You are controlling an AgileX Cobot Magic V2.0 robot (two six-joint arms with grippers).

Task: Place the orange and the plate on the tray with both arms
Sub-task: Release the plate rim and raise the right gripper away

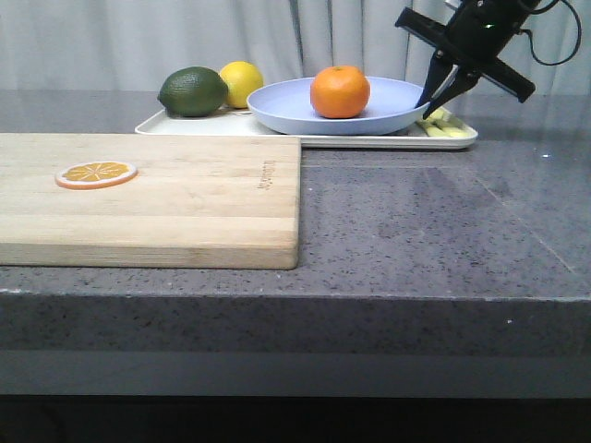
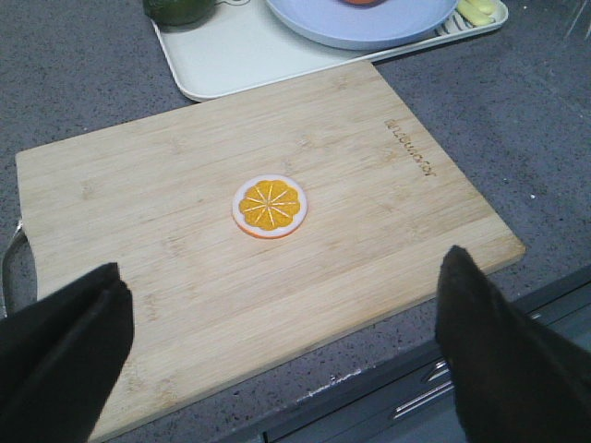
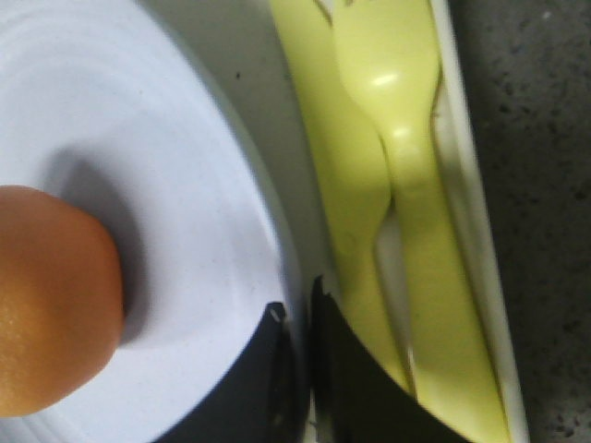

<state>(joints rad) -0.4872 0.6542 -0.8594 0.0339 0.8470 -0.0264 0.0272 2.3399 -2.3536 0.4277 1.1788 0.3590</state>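
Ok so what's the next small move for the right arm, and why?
Probably lower the raised side of the plate: the plate is still tilted on the tray with the orange in it, and the gripper appears pinched on its rim.

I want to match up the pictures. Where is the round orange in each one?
Front view: the orange sits in the plate on the tray, at the back of the counter, right of the lemon.
Left wrist view: only a sliver of it shows at the picture's edge, in the plate.
Right wrist view: it fills one corner, close up.
Shared landmark: the pale blue plate; the right gripper pinches its rim.
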